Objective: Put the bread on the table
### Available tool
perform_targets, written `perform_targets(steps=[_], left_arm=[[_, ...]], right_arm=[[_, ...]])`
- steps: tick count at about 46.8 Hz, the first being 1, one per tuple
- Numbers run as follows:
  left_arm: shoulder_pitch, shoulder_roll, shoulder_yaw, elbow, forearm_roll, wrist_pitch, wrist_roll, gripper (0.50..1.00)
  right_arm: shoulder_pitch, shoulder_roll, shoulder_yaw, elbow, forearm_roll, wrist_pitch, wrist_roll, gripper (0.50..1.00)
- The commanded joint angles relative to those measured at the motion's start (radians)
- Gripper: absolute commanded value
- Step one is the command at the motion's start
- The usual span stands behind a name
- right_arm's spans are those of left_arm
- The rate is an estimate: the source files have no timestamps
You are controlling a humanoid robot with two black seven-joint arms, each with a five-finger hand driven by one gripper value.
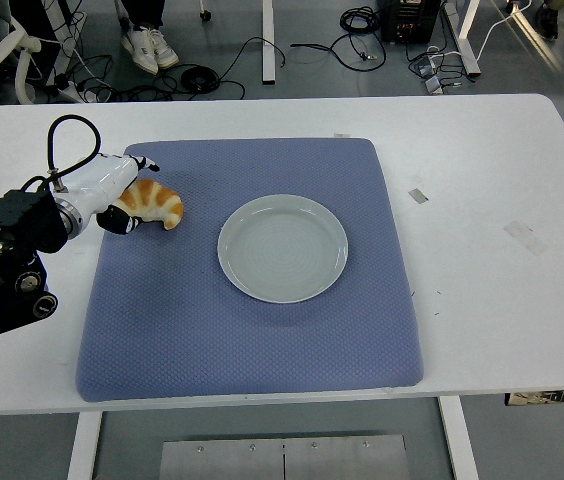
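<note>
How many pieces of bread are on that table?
1. The croissant-shaped bread lies on the blue mat, left of the empty plate, at the left robot hand. None looks hidden.

Left hand (122,195) fingers mostly visible at the bread (154,203).

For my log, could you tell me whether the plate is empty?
Empty: the plate shows only bare glaze; the bread is left of it.

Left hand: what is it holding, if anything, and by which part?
The left hand holds nothing; it is open at the croissant's left end, low over the blue mat, near the mat's far-left corner.
</note>
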State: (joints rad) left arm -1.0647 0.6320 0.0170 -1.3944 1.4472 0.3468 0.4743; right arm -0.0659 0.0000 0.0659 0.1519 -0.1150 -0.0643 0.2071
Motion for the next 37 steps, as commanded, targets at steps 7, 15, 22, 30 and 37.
perform_targets(steps=[7,15,22,30,37], left_arm=[[-0.006,-0.008,-0.002,-0.001,-0.008,-0.002,-0.002,0.980],[-0.011,-0.005,-0.040,-0.011,-0.037,-0.003,-0.002,0.980],[-0.012,-0.003,-0.111,-0.028,-0.123,-0.005,-0.014,0.980],[-0.014,0.002,-0.163,-0.040,-0.180,-0.005,-0.029,0.978],[-0.015,0.015,-0.218,-0.040,-0.228,-0.005,-0.049,0.978]], right_arm=[[0.000,0.000,0.000,0.000,0.000,0.000,0.000,1.000],[0.000,0.000,0.000,0.000,0.000,0.000,0.000,1.000],[0.000,0.000,0.000,0.000,0.000,0.000,0.000,1.000],[0.000,0.000,0.000,0.000,0.000,0.000,0.000,1.000],[0.000,0.000,0.000,0.000,0.000,0.000,0.000,1.000]])
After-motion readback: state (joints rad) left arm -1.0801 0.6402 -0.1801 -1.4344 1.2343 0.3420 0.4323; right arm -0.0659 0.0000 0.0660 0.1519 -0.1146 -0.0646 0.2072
